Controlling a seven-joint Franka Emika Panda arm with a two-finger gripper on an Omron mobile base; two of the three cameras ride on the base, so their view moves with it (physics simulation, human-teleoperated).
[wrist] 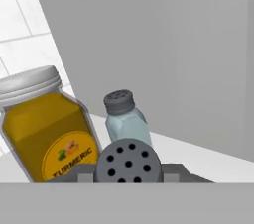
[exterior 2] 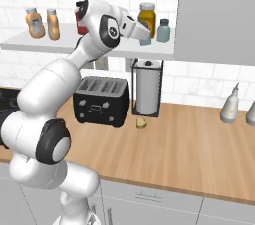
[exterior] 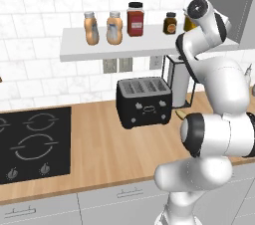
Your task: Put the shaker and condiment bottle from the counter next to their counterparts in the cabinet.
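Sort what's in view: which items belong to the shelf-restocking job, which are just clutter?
Job:
- pale blue-grey shaker with dark perforated cap, held in the gripper
- matching shaker on the white wall shelf
- two peach-orange squeeze bottles on that shelf

Clutter:
- amber turmeric jar
- red jar
- black toaster
- paper towel holder

Left and right base views look forward and down from behind the arm, sharing the toaster (exterior: 144, 101), worktop (exterior: 99, 144) and cabinet (exterior: 124, 47). The hand view sits close at shelf level, facing the turmeric jar (wrist: 47, 124) and a shaker (wrist: 124, 116).
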